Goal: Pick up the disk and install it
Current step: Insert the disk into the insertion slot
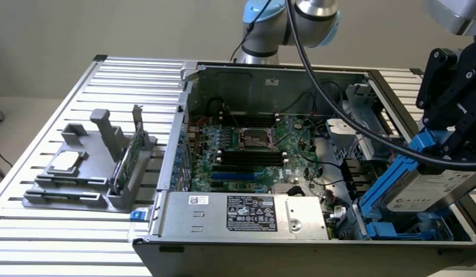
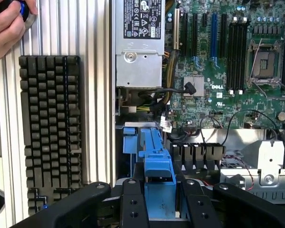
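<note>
Ribbed aluminium worktop (image 1: 37, 231) carries an open computer case (image 1: 222, 254). Its motherboard (image 1: 246, 150) is exposed at the centre of the exterior view, and the power supply (image 1: 242, 213) lies along the near wall. Grey fixture (image 1: 84, 190) sits on the exterior view's left, holding a small square chip (image 1: 67, 161) lying flat and a thin card (image 1: 134, 150) standing upright. Hand (image 1: 446, 163) is on the exterior view's right, clamped on the disk (image 1: 427, 187). Disk hangs tilted, white label face showing, blue carrier (image 1: 385, 190) along its edge. Its low end is over the drive bay (image 1: 400, 234) at the lower right corner of the case; contact with the bay cannot be told. Wrist view: the carrier sits edge-on between the two black fingers (image 2: 133, 209), with the motherboard beyond. Keyboard (image 2: 50, 133) lies on the worktop beside the case, and a person's fingertips (image 2: 9, 28) are near one corner of it.
</note>
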Tool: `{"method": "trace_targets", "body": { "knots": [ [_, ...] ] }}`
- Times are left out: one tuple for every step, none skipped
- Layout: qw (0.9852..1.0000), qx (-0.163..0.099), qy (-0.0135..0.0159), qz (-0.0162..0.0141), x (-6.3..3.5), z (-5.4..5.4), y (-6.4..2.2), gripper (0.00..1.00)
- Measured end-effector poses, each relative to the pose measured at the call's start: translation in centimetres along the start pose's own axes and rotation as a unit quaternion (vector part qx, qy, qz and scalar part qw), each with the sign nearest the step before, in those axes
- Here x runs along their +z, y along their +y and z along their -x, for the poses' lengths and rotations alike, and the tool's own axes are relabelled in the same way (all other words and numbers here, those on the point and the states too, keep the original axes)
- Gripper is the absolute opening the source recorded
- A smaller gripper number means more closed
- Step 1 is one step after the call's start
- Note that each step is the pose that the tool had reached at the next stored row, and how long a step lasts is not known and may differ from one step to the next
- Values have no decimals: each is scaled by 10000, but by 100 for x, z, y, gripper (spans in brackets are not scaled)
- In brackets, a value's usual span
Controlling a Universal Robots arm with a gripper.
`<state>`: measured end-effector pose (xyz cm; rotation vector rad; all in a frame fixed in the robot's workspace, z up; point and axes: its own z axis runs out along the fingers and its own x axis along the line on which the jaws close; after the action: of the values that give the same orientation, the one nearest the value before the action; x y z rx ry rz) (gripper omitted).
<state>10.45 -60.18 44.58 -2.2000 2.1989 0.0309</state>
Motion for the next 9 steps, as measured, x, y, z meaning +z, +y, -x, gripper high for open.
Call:
{"method": "trace_targets", "body": {
  "knots": [
    [10000,-1,-12,0,6,-2,0,33],
    [10000,-3,-23,0,9,-4,0,33],
    [10000,-4,-32,0,13,-7,0,33],
    [10000,-6,-40,0,14,-10,0,33],
    [10000,-8,-48,0,15,-14,0,33],
    [10000,-9,-54,0,16,-18,0,33],
    [10000,-11,-59,0,16,-23,0,33],
    [10000,-13,-62,1,15,-27,0,33],
    [10000,-15,-65,0,15,-31,0,33]
  ]
}}
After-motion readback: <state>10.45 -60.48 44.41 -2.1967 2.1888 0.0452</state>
